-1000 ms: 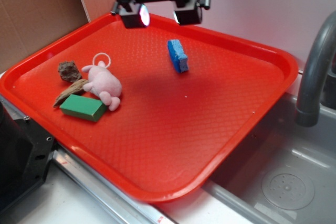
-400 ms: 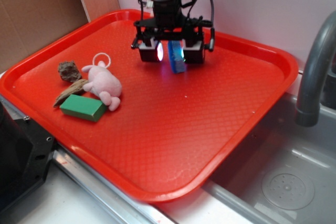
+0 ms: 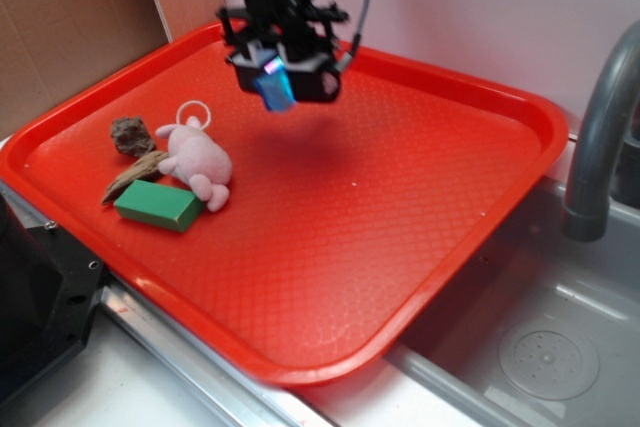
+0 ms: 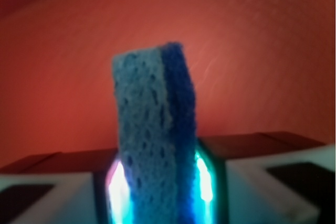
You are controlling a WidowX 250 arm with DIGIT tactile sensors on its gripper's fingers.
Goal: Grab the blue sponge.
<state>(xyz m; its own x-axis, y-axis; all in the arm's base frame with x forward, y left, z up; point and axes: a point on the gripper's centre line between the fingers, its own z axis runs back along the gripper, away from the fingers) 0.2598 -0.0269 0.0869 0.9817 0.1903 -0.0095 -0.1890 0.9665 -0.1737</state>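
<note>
- Since a moment ago, your tool (image 3: pixel 280 82) has risen off the red tray (image 3: pixel 420 247) and shifted toward the tray's far left corner, and the blue sponge (image 3: pixel 275 87) has gone up with it; the spot where the sponge lay is now bare tray.
- Your tool is closed tight on the blue sponge, one finger pressed against each broad face, so the jaws stand only as far apart as the sponge is thick.
- You can see from the exterior view that the sponge hangs clear of the tray, with a soft shadow on the red surface below and to the right of it.
- Your wrist view shows the sponge (image 4: pixel 155 145) sticking out from between the fingers (image 4: pixel 262 182), its porous face pale blue and its side edge a darker blue, with coloured light glowing along both contact lines.
- You have a pink plush toy (image 3: pixel 197 159) lying near the tray's left side, well apart from the tool.
- Beside the toy, you will find a green block (image 3: pixel 158 205) in front of it, a brown wood-like piece (image 3: pixel 133 175) touching its left, and a small dark lump (image 3: pixel 130 135) further back.
- Off the tray to your right stand a grey faucet (image 3: pixel 598 137) and a sink basin (image 3: pixel 540 337).
</note>
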